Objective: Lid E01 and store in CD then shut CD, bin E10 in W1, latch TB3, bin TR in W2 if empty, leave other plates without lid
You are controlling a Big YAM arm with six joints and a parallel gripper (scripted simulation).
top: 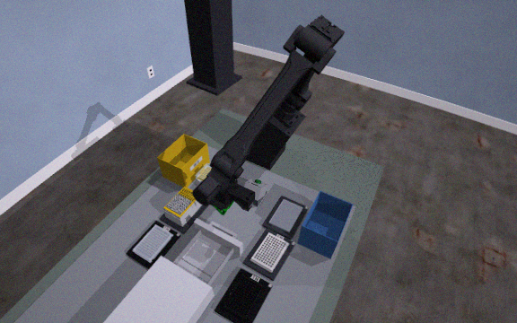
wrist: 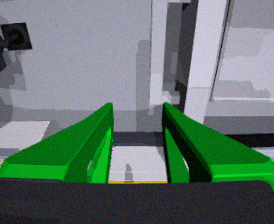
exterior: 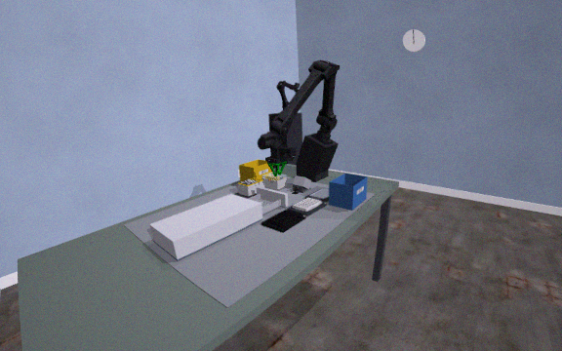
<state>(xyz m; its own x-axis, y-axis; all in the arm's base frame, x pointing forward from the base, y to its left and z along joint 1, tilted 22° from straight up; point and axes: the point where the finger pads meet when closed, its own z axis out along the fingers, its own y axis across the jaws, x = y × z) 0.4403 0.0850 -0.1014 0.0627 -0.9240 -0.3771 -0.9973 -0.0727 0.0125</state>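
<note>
My gripper (top: 224, 207) (exterior: 277, 169) (wrist: 137, 111) has green fingers a little apart with nothing between them. It hangs above the bare mat by the drawer front; the pale side of the tip rack TR shows between the fingers in the wrist view (wrist: 129, 163). The tip rack TR (top: 179, 203) (exterior: 247, 187) stands in its nest to the left. The white plate (top: 269, 251) (exterior: 307, 204) lies in its nest. The cooler CD (top: 164, 296) (exterior: 208, 223) has its drawer pulled out, with the clear plate (top: 202, 256) (wrist: 261, 50) inside. The drawer handle (top: 219, 231) (wrist: 162, 43) faces my gripper. The green key DONE (top: 258, 181) is right of the arm.
The yellow bin W1 (top: 182, 159) (exterior: 253, 170) stands behind TB3. The blue bin W2 (top: 326, 222) (exterior: 347, 191) stands at the right. There are also a grey lid-park nest (top: 284, 214), an empty black nest (top: 242, 296) (exterior: 283, 220), and another pale plate (top: 152, 242) at the left.
</note>
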